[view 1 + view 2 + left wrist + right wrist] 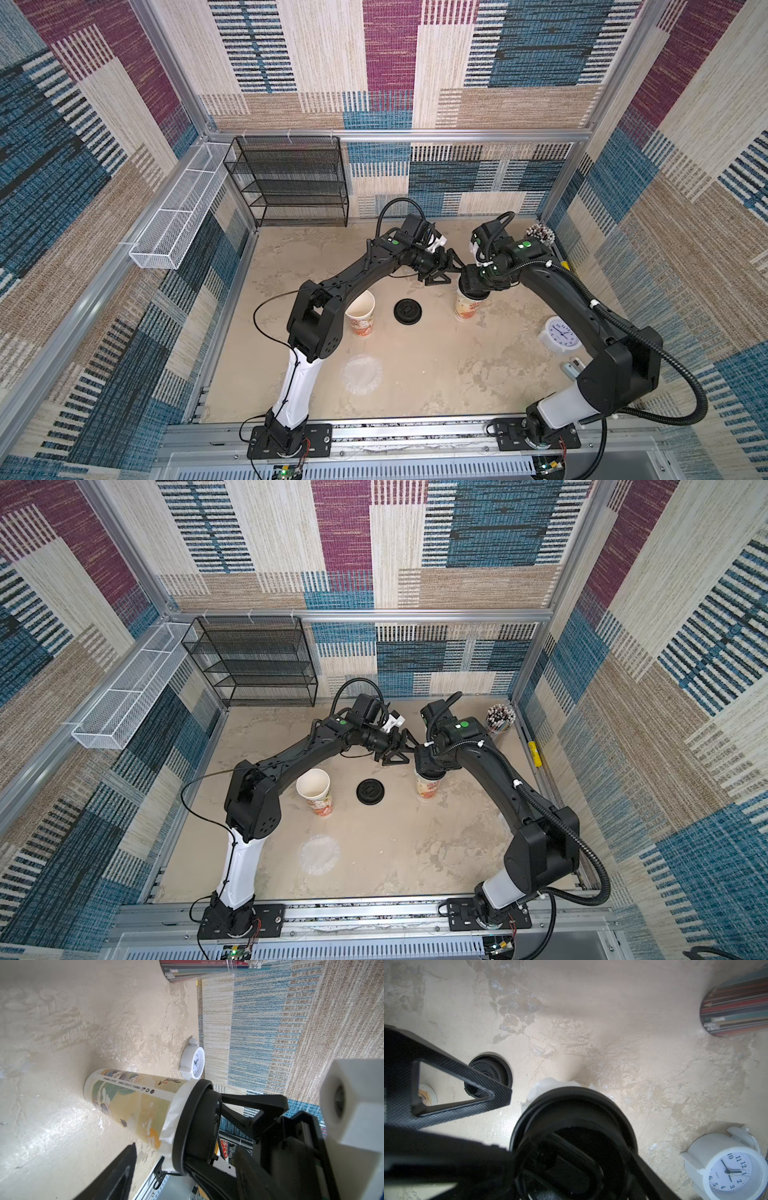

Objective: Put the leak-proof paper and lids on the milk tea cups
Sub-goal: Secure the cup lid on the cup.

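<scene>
Shows the left hand (451, 272) with jaws apart, gripping nothing, just beside the black lid (187, 1126) on the capped milk tea cup (468, 305); fitted leak-proof paper (172, 1122) frills out beneath that lid. Shows the right hand (473, 282) atop the lid, jaws spread wide astride it; cannot tell whether clamped. Places the spare leak-proof paper (361, 375) flat on the tabletop (436, 374), well apart, back toward the robot's base, nearer the left arm, just before the open milk tea cup (360, 311).

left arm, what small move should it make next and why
Probably move the left gripper a little further in toward the lidded cup's rim. Its jaws stand open and empty beside the lidded cup, which already has film under the lid.
</scene>
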`<state>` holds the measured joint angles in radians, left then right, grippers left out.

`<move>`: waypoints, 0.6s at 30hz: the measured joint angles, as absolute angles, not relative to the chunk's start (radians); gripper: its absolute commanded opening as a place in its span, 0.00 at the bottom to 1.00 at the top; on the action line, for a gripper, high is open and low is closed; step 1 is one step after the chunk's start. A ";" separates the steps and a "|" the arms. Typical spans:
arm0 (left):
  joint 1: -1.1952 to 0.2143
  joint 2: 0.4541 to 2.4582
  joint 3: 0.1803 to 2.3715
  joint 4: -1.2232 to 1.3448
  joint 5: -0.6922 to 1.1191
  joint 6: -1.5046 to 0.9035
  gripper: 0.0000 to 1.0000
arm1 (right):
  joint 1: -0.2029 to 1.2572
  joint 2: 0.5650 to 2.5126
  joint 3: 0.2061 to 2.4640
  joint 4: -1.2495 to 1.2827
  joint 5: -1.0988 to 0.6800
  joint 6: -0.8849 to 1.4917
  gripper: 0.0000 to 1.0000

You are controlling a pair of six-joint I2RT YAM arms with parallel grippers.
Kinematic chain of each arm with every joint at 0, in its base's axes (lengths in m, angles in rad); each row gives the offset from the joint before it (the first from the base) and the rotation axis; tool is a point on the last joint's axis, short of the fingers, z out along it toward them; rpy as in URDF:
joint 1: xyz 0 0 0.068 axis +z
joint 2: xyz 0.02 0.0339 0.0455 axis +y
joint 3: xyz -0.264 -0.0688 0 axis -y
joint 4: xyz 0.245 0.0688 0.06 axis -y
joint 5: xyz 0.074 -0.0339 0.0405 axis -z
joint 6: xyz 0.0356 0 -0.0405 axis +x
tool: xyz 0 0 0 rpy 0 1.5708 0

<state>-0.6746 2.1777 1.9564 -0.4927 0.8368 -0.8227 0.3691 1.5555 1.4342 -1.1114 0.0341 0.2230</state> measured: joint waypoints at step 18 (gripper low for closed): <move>-0.687 2.238 1.981 -0.502 0.872 -0.710 0.64 | 0.369 1.570 1.465 -1.147 0.025 0.189 0.75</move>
